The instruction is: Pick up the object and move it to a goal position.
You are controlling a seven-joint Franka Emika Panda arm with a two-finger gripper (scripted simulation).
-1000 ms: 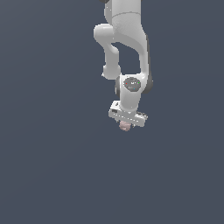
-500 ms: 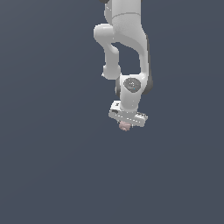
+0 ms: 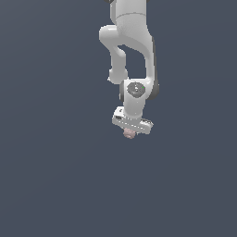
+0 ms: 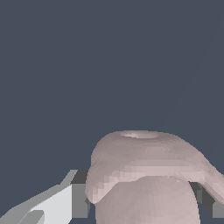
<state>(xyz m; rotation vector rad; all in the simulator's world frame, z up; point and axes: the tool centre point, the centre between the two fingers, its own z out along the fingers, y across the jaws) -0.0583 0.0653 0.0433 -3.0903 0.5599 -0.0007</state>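
- The object, a small pale pink lumpy blob, sat directly under the white hand in the exterior view, peeking out just below the hand's flat body.
- In the wrist view the object filled the lower part of the picture: a rounded cap with a shallow dimple on top, flaring over a narrower rounded lower part.
- The hand was closed on the object: a white finger with a dark grey pad pressed against one flank of the blob, and a second dark pad showed against the opposite flank.
- The white arm came down from the upper edge of the exterior view, bent through a curved elbow, and ended in a round wrist joint with a small green mark just above the hand.
- Everything around the hand and object was a plain dark blue-grey ground; nothing else stood near them or between them and either camera.
- No shadow or edge showed on that ground, so I could not tell whether the object was resting on a surface or held clear of it.
- The fingers were hidden behind the hand's body in the exterior view, the arm's upper part was cut off, and the blob's lower part ran off the wrist picture.
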